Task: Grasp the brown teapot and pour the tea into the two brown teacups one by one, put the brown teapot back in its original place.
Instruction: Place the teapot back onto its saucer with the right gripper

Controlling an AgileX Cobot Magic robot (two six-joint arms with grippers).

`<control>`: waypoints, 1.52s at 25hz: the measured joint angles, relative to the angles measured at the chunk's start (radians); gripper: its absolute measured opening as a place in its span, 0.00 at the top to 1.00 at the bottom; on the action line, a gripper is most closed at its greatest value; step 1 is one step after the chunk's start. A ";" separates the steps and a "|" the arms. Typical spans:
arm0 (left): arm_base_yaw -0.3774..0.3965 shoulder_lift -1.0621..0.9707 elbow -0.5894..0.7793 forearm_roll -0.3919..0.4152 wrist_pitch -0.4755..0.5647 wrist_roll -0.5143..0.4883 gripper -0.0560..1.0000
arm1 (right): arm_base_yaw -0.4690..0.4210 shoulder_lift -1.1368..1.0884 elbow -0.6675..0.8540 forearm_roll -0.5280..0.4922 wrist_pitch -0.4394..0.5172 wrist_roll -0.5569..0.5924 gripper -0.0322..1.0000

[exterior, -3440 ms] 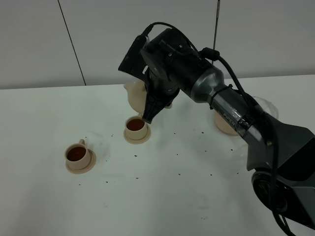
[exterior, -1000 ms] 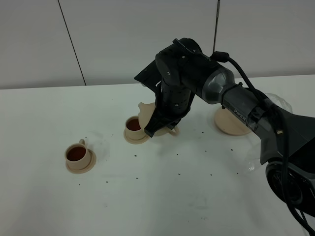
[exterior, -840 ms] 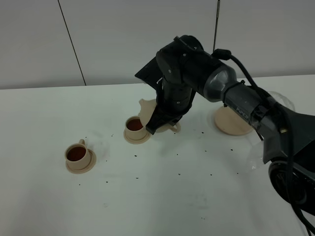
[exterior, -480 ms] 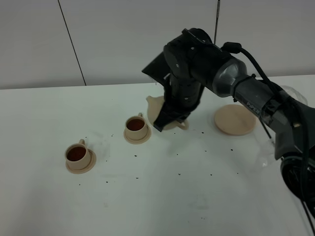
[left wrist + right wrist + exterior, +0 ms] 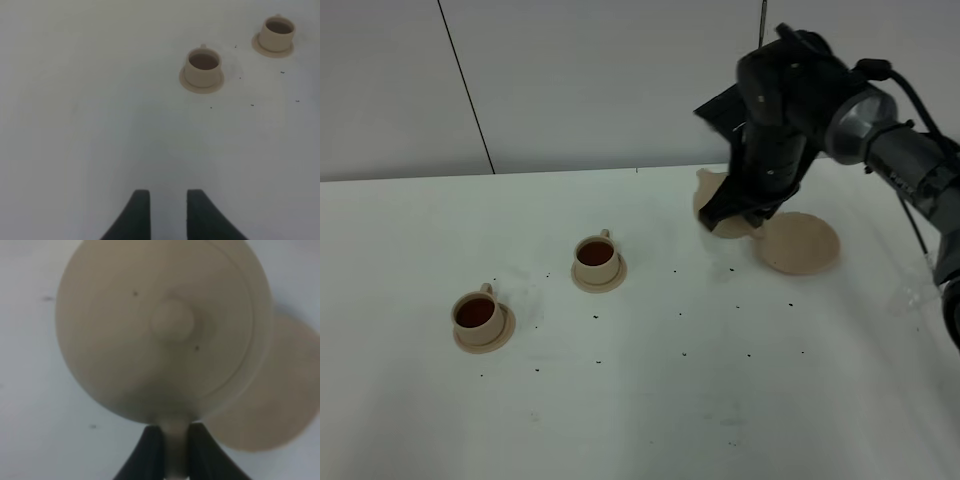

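Observation:
The brown teapot (image 5: 712, 208) hangs in my right gripper (image 5: 748, 218), just above the left edge of the wide flat saucer (image 5: 805, 245). In the right wrist view the teapot (image 5: 170, 325) is seen from above, lid on. My right gripper (image 5: 175, 436) is shut on its loop handle, and the saucer (image 5: 267, 405) shows partly beneath it. The two brown teacups (image 5: 597, 258) (image 5: 478, 315) stand on their small saucers and hold dark tea. They also show in the left wrist view (image 5: 278, 31) (image 5: 204, 65). My left gripper (image 5: 168, 207) is empty, fingers slightly apart, far from the cups.
Small dark specks (image 5: 681, 314) are scattered over the white table (image 5: 650, 400). A wall rises right behind the table's back edge (image 5: 520, 173). The right arm (image 5: 890, 150) reaches in from the right side.
My right gripper has carried the teapot from beside the right-hand teacup across to the right, to the wide saucer. Both cups stay put, filled with tea.

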 joint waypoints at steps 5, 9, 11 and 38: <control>0.000 0.000 0.000 0.000 0.000 0.000 0.71 | -0.062 0.000 0.000 0.015 0.000 0.059 0.88; 0.000 0.000 0.000 0.000 0.000 0.000 0.71 | -0.107 0.000 0.000 0.085 0.000 0.070 0.88; 0.000 0.000 0.000 0.000 0.000 0.000 0.71 | -0.118 0.000 0.003 0.098 -0.001 0.072 0.88; 0.000 0.000 0.000 0.000 0.000 0.000 0.71 | -0.147 -0.219 0.455 0.071 -0.233 0.112 0.88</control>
